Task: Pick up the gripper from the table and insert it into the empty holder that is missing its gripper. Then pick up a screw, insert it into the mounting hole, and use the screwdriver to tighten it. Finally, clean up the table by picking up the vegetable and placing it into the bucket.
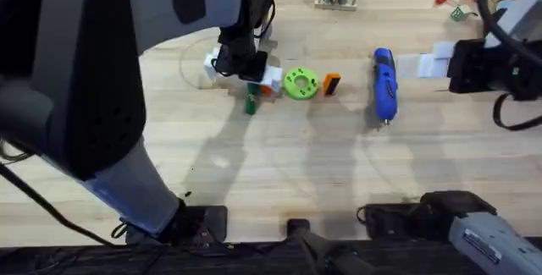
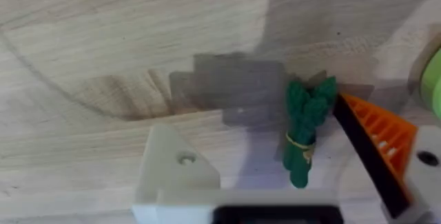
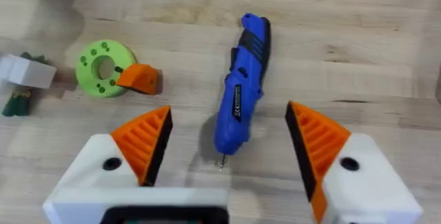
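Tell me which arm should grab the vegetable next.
Left. Its gripper hangs open right over the vegetable, fingers either side. The right gripper faces the screwdriver instead.

Beside the left gripper's (image 2: 275, 182) orange ribbed pad (image 2: 382, 138) lies the dark-green vegetable (image 2: 306, 131) with a yellow band; between the right gripper's (image 3: 231, 148) pads, the bright blue screwdriver (image 3: 241, 89).

Bare table around screwdriver (image 1: 384, 85) — green disc (image 1: 301, 83) clear of vegetable (image 1: 251, 104).
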You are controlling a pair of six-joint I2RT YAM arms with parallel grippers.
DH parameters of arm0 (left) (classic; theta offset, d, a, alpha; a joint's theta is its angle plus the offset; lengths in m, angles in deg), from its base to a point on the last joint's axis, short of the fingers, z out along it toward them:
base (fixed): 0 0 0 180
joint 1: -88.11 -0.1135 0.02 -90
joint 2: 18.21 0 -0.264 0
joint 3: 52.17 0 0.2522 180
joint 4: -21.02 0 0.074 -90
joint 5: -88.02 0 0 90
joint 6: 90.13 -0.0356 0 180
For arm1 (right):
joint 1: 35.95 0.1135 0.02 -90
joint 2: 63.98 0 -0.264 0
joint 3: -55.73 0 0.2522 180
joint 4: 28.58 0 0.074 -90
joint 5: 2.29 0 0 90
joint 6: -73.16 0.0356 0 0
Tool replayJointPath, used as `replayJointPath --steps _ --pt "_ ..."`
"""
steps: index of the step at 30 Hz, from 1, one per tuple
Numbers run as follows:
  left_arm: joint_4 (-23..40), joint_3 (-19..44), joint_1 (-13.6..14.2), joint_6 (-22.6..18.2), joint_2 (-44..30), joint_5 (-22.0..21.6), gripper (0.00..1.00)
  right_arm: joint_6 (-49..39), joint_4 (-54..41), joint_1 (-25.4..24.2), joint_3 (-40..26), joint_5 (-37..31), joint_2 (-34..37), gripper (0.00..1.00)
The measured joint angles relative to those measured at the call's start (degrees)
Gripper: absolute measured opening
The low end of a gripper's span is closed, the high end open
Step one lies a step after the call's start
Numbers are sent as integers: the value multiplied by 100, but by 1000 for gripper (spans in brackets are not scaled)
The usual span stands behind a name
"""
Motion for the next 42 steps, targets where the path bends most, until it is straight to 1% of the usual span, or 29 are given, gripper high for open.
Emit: replayJointPath --steps 5,7,8,9,10,14,15,26,31,38,40,41,42 --pt "2 2 0 -1 2 6 989 -1 0 0 0 0 2 992" --pt "-3 2 0 -2 1 33 932 2 0 0 0 0 0 992" --pt "-8 2 2 -2 0 67 881 2 0 0 0 0 0 992" --pt "-17 2 9 7 -4 80 774 0 0 0 0 0 2 992" --pt "-43 2 13 16 -11 106 641 1 0 0 0 0 1 992" --pt "-55 4 11 -4 -15 99 54 -1 0 0 0 0 -1 992" --pt "-57 4 11 3 -22 98 16 2 0 0 0 0 2 992" --pt "-54 13 11 4 -22 96 8 2 0 0 0 0 2 991" --pt "162 160 4 4 -95 38 8 2 0 0 0 0 0 992" --pt "651 796 0 4 28 -33 8 1 0 0 0 0 0 991" --pt "817 989 0 4 192 -33 8 0 0 0 0 0 -1 991" --pt "989 1260 0 7 651 -35 8 2 0 0 0 0 1 992" --pt "997 1289 0 7 762 -35 8 -1 0 0 0 0 2 992"
